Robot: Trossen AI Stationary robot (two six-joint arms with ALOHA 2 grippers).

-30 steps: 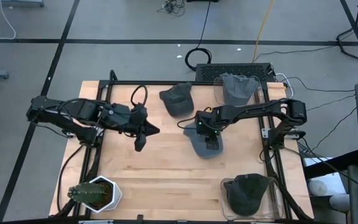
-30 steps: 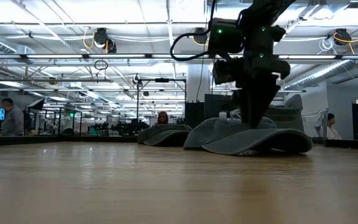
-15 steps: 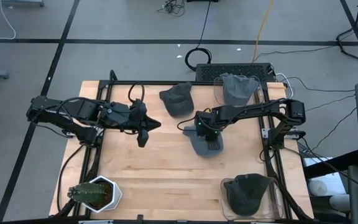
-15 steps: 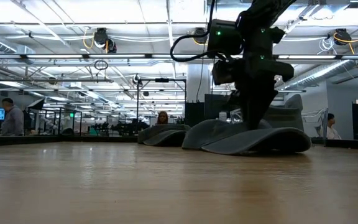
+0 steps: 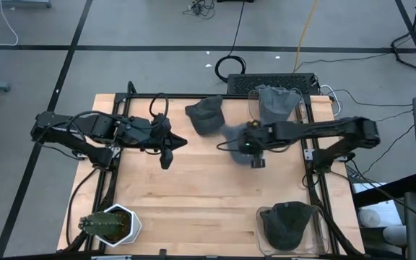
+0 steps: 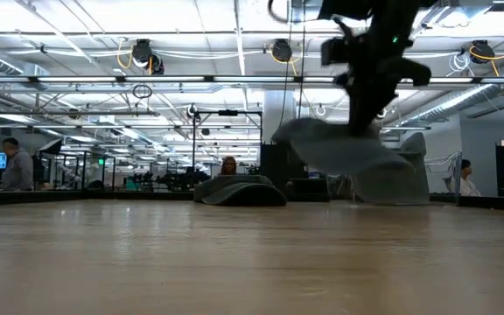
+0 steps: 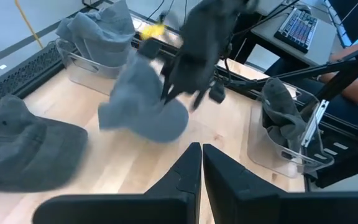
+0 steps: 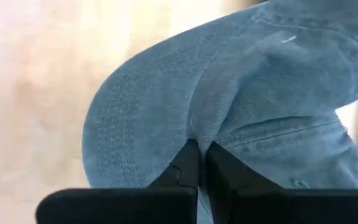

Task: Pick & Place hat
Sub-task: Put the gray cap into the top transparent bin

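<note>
Right gripper (image 5: 255, 153) pinches just a fold of the grey hat (image 6: 348, 162) above the table (image 5: 193, 195), so it could slip free; left gripper (image 5: 166, 153) waits closed.

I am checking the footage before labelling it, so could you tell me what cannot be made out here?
- High view: the lifted hat is motion-blurred, its outline unclear.
- Low view: the right gripper is blurred, the arm cut off by the top edge.
- Right wrist view: the hat fills the picture, hiding the table.
</note>
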